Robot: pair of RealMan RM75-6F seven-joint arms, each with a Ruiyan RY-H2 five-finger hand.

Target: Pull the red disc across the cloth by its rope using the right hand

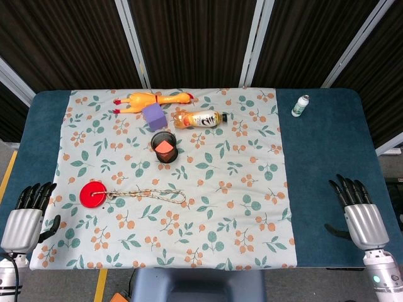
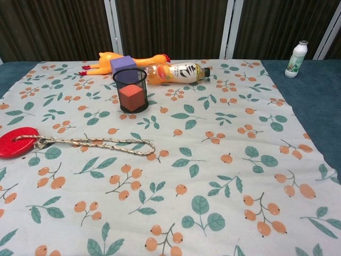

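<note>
red disc (image 1: 94, 194), leaf-and-berry patterned cloth (image 1: 239, 207), seemingly beige rope (image 1: 151, 195)

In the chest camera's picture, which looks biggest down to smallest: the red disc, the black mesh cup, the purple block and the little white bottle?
1. Black mesh cup
2. Red disc, partly cut off at the frame edge and nearer, so unsure
3. Purple block and white bottle: alike

Left robot hand (image 1: 25, 217) & right robot hand (image 1: 362, 214): silver backs w/ black fingers, grey wrists.
</note>
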